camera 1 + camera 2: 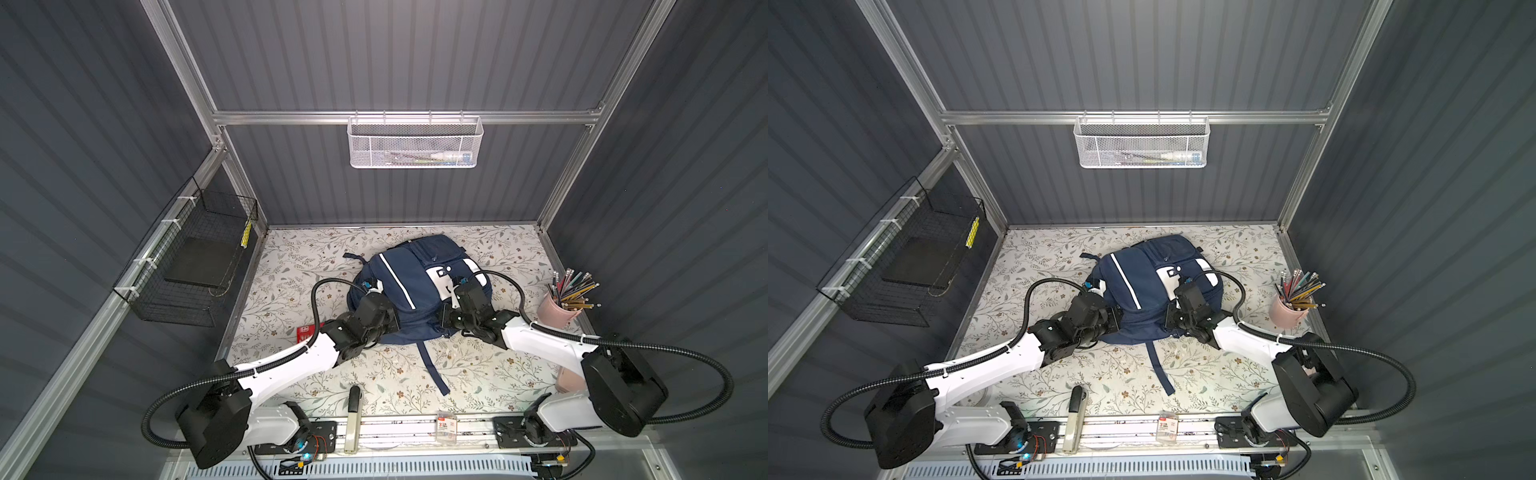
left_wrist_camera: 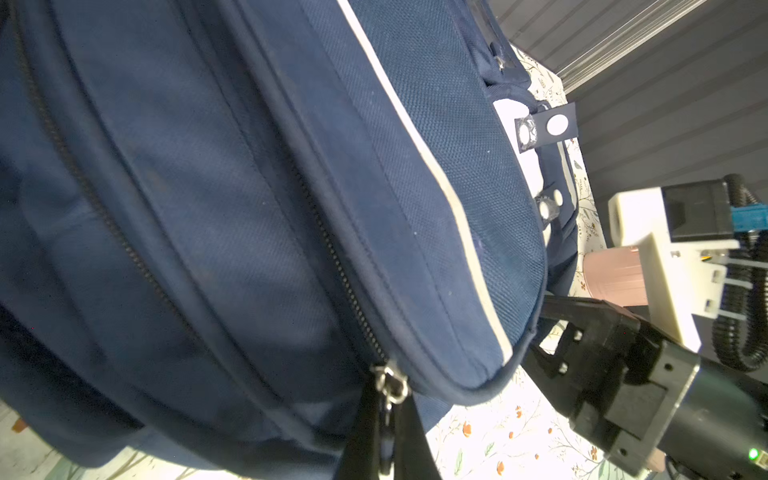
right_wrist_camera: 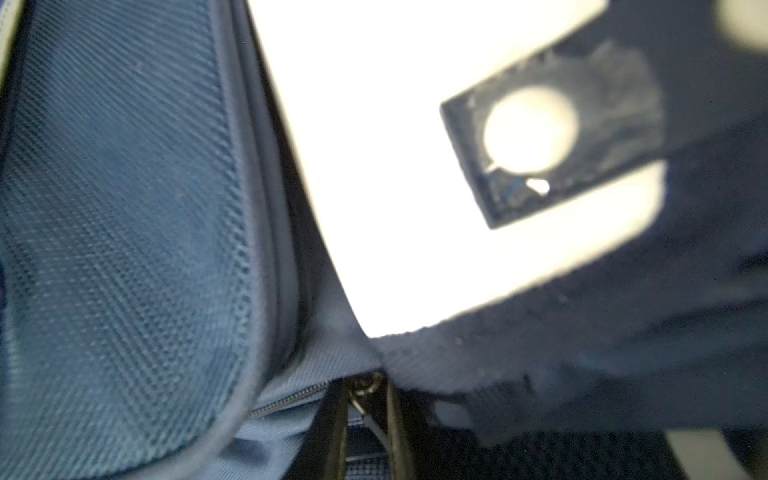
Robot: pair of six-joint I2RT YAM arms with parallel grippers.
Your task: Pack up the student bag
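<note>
On the middle of the table (image 1: 374, 374), nearer its back edge, lies the student bag (image 1: 419, 291). The left gripper (image 2: 388, 401) is clamped on a zip pull (image 2: 390, 384). The right gripper (image 3: 365, 401) straddles another pull (image 3: 365, 384), and I cannot tell whether it grips it.

The student bag (image 1: 419, 291) is seen laid at the middle of the table (image 1: 291, 257), with a cup of pencils (image 1: 555, 311) set to its right, a wire basket (image 1: 174, 309) hung on the left wall and a mesh basket (image 1: 415, 143) hung behind.
</note>
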